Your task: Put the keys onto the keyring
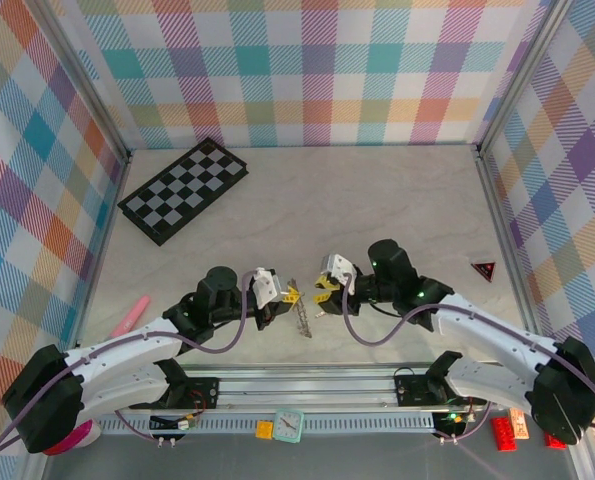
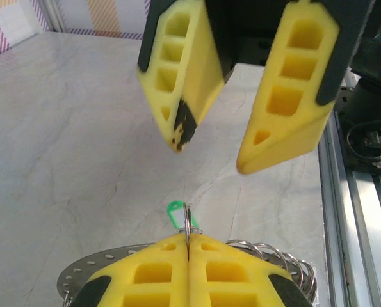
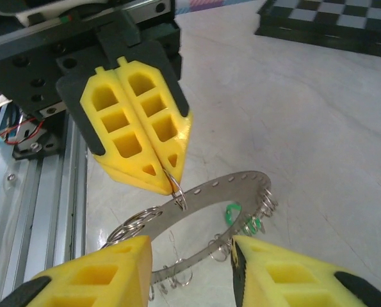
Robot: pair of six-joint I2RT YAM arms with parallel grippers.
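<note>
The keyring, a flat grey slotted ring hung with small wire rings, is held up on edge above the table. My left gripper is shut on one small wire ring of it, and its yellow fingers show from the front in the right wrist view. My right gripper is open just in front of the ring, with nothing between its fingers. Two green-tagged keys sit at the ring's far rim; I cannot tell how they are attached. One green tag shows past my left fingertips.
A folded chessboard lies at the back left. A small red triangle is at the right, a pink object at the left edge. A metal rail runs along the near edge, with a small clock and toy bricks beyond it.
</note>
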